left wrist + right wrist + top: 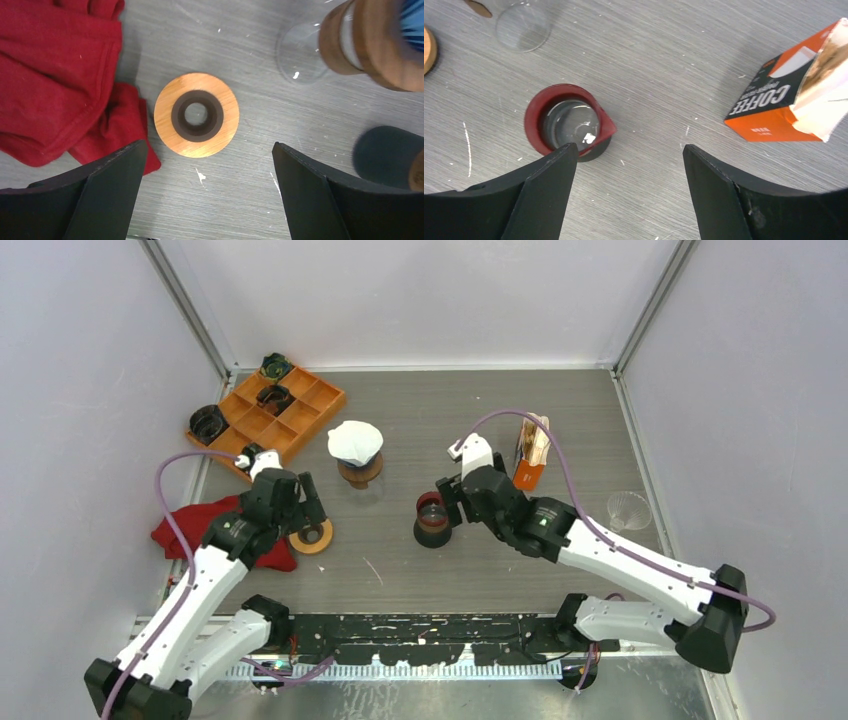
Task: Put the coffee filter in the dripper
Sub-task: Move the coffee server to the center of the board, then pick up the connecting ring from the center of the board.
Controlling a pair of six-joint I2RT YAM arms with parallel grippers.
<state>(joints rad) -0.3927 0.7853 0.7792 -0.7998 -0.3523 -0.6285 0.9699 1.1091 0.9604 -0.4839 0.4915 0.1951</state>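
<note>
Sitting in the mouth of the dripper (361,472), the white coffee filter (355,442) stands open side up, its rim spread above the wooden collar. The dripper stands upright on the table (420,405).

Nearer the arms and to the left of the dripper, the left gripper (208,145) hangs over a wooden ring (196,115) with a dark centre. Its jaws are spread wide, one on each side of the ring, and hold nothing. A red cloth (50,75) lies crumpled just beyond the ring, on the side away from the dripper.

Nearer the arms and to the right of the dripper, the right gripper (630,147) is likewise spread apart and empty. A red-rimmed cup (569,122) stands upright beside its left finger; whether they touch cannot be told.

Farther right of the dripper stands an orange coffee box (769,112) with its top torn open. A clear cup (628,510) lies well beyond that. Behind and to the left of the dripper sits an orange compartment tray (300,405).
</note>
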